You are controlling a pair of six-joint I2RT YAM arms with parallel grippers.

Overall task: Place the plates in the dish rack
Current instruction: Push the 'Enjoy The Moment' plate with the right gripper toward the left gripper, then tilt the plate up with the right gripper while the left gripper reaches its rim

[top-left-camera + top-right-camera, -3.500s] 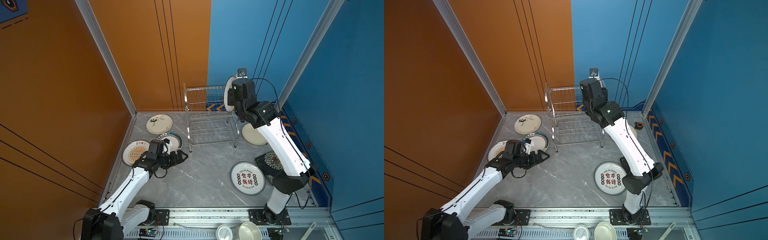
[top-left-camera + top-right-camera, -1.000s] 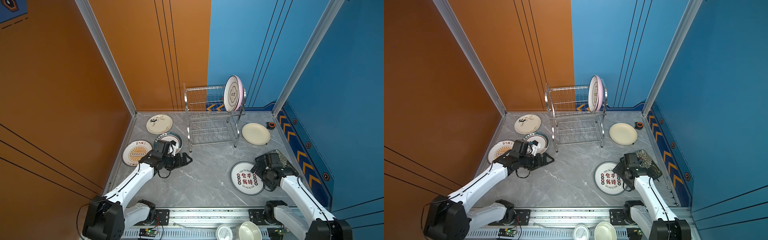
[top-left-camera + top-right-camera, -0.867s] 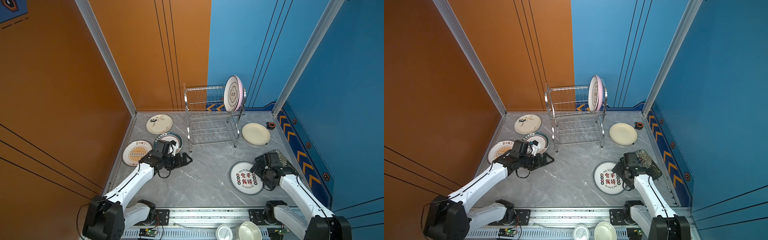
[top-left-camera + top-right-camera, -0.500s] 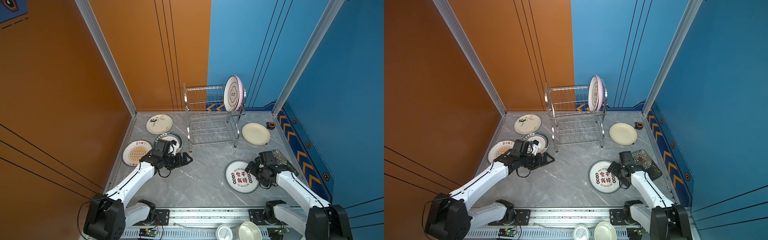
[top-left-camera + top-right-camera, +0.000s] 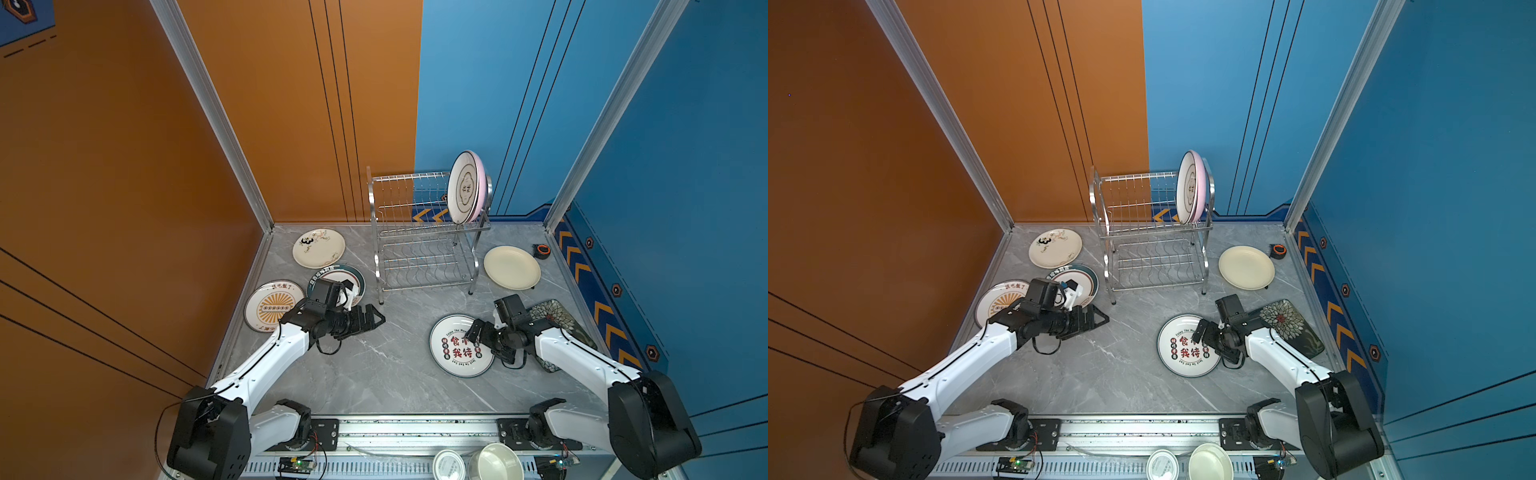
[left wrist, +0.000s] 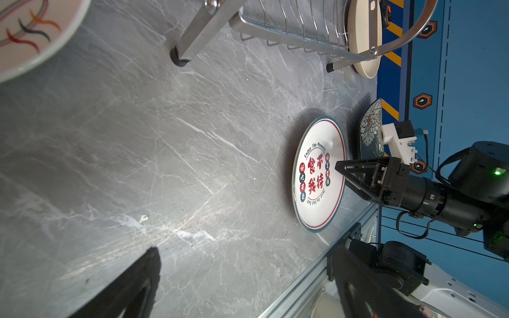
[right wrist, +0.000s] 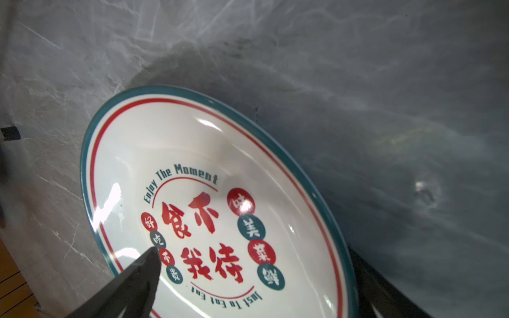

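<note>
Right gripper (image 5: pixel 476 333) is hanging low over the white plate with red characters (image 5: pixel 451 358), jaws spread wide, one finger over its face and one just outside the rim. Can't tell if it's touching. Left gripper (image 5: pixel 376 319) is hovering wide open over the table (image 5: pixel 374 374). The dish rack (image 5: pixel 419 253) is holding a pink plate (image 5: pixel 1201 187) upright up top.

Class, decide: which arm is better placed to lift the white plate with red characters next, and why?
Right. The right fingers sit open at the lettered plate's rim; the left fingers hang open over bare table, well across from it.
</note>
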